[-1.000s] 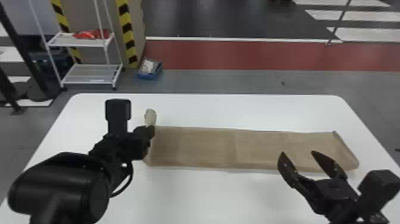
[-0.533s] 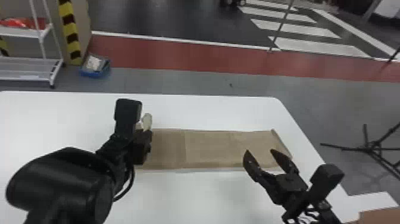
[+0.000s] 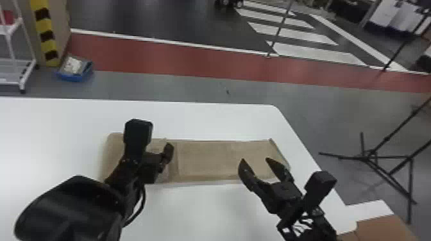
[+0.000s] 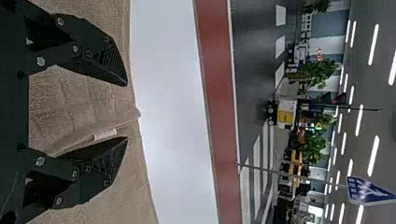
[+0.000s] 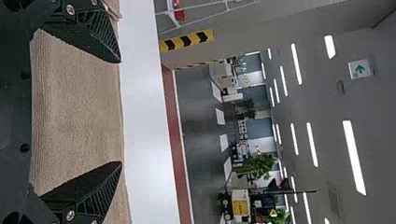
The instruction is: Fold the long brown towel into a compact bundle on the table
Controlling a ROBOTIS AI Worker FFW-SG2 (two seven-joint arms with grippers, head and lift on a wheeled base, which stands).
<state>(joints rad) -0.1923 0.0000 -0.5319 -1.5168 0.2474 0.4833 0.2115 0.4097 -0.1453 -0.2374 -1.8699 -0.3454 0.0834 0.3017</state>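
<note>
The long brown towel (image 3: 208,158) lies flat across the table, with an edge or crease across it near my left gripper (image 3: 166,153), which is low over its left part. In the left wrist view the left gripper (image 4: 127,112) is open, a raised towel edge (image 4: 86,126) with a small white label (image 4: 105,134) between its fingers. Over the towel's right part and near side, my right gripper (image 3: 255,160) stands wide open. Plain towel fabric (image 5: 79,112) spans between the fingers of the right gripper (image 5: 120,112) in the right wrist view.
The white table (image 3: 198,211) extends around the towel, its right edge just beyond the towel's right end. Brown cardboard (image 3: 381,229) sits at the lower right. On the floor are a black stand (image 3: 368,157) at the right and a blue bin (image 3: 75,72) behind.
The head view has turned right. My left gripper has moved rightward along the towel, and the pale bit that stood up at it is down. The right gripper remains open over the towel's right part.
</note>
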